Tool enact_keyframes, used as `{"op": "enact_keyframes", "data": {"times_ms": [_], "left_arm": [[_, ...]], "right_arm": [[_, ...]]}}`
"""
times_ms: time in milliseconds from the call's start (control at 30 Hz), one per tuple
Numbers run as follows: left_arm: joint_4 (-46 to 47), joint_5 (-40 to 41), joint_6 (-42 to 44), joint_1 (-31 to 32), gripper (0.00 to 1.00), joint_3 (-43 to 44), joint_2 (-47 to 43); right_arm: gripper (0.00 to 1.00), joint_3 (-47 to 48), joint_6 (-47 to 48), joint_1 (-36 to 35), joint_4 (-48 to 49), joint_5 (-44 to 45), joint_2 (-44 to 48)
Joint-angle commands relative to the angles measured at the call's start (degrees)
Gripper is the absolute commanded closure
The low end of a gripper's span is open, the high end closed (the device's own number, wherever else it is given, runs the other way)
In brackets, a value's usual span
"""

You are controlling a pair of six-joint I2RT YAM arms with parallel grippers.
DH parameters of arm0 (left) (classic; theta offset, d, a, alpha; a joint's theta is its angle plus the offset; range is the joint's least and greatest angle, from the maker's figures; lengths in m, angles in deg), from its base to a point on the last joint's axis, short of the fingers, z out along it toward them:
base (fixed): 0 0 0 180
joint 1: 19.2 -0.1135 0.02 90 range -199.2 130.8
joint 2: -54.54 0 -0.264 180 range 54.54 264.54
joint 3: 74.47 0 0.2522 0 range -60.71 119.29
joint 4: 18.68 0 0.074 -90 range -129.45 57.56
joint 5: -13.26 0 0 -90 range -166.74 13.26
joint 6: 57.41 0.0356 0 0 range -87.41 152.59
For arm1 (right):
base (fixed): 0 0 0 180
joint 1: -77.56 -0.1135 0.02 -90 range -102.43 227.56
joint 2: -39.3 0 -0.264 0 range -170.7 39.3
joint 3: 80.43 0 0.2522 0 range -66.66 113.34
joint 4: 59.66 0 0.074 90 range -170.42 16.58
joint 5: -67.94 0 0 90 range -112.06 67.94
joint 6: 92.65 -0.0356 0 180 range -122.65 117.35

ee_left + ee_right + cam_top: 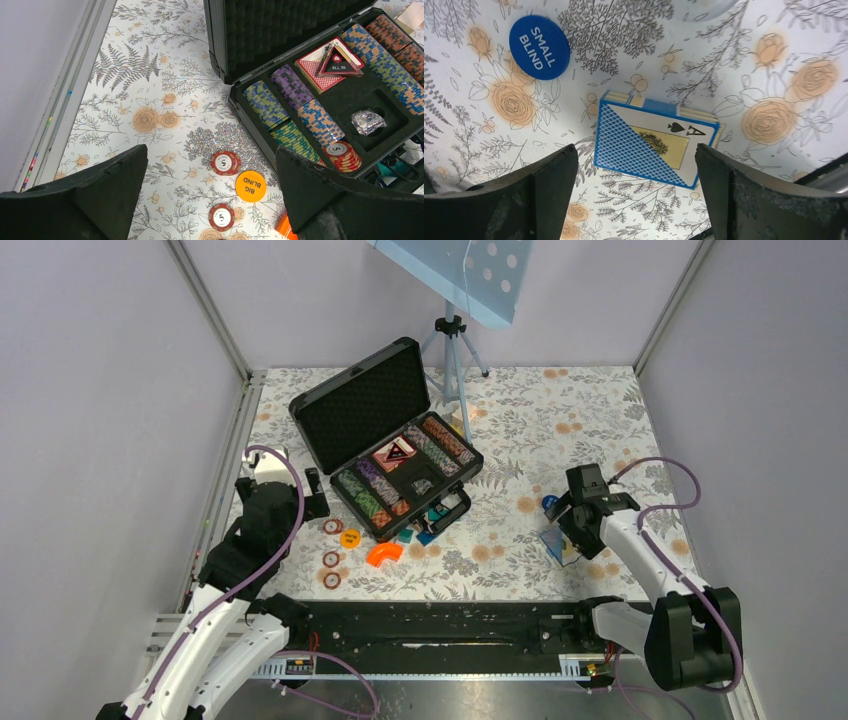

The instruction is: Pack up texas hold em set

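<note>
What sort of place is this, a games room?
More likely a lab test booth: a left arm and a right arm sit at the edge of a floral table, plain framed panels wall it in, and a tripod stands behind the poker case.

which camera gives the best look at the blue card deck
The right wrist view: the blue card deck fills the middle, its ace of spades readable. The top external view shows it small and blurry beside the right gripper. The left wrist view misses it.
</note>
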Motion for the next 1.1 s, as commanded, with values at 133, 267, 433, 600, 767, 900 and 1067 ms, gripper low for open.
{"op": "enact_keyframes", "data": {"times_ms": [133, 267, 433, 600, 767, 900, 1067], "left_arm": [[2.61, -0.93, 0.56, -0.23, 0.01, -0.31, -0.25], [2.79, -1.29, 0.56, -0.23, 0.01, -0.38, -0.46], [2.83, -1.54, 0.65, -0.2, 0.01, -0.4, -0.52], [2.91, -1.54, 0.72, -0.18, 0.01, -0.4, -0.47], [3.0, -1.77, 0.74, -0.19, 0.01, -0.47, -0.36], [3.09, -2.03, 0.82, -0.2, 0.01, -0.53, -0.26], [3.27, -2.71, 0.91, -0.21, 0.01, -0.57, -0.17]], "right_arm": [[0.05, -0.58, -7.67, -0.04, -8.12, 5.95, 6.13], [0.05, -4.11, -9.96, 0.14, -6.6, 3.93, 7.88], [0.05, -7.44, -10.63, 0.16, -2.6, 1.39, 8.77], [0.05, -10.59, -10.43, 0.12, 4.2, -0.78, 8.85], [0.05, -12.18, -8.15, 0.16, 11.89, -4.25, 7.09], [0.06, -12.1, -6.62, 0.09, 15.47, -7.68, 5.27], [0.06, -12.53, -5.85, -0.42, 18.7, -11.65, 4.01]]}}
